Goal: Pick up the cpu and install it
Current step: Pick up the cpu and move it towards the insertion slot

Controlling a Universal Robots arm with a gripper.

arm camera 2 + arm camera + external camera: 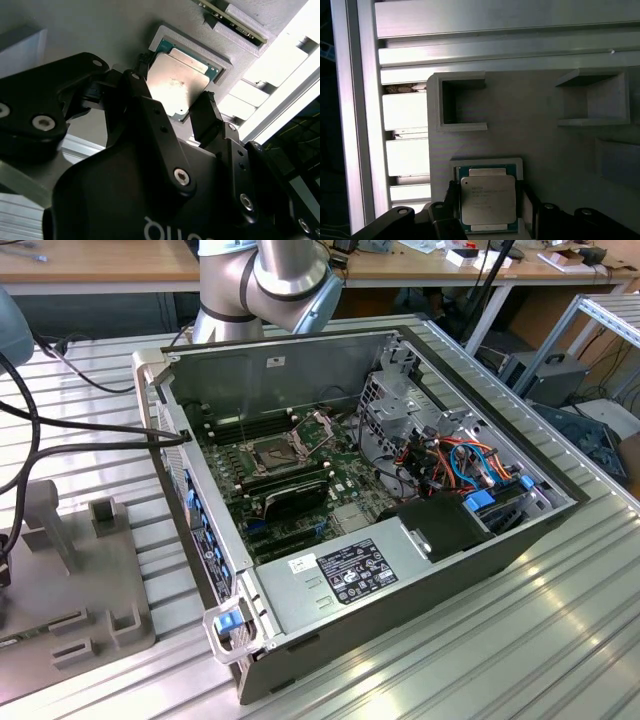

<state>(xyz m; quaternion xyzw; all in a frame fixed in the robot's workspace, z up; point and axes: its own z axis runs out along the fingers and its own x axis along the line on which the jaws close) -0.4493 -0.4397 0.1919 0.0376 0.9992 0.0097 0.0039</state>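
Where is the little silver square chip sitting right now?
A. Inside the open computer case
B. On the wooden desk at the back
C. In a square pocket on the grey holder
C: in both wrist views the cpu lies flat in a shallow square pocket of the grey holder, which rests on the slatted metal table.

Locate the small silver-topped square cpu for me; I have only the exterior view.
Observer: The small flat square cpu with the silver-grey metal top lies in a shallow square recess of the grey plastic fixture plate, seen in both wrist views.
Operator: Report where the hand is.
Observer: The black hand is right at the cpu, which sits flat in its recess, metal top up.
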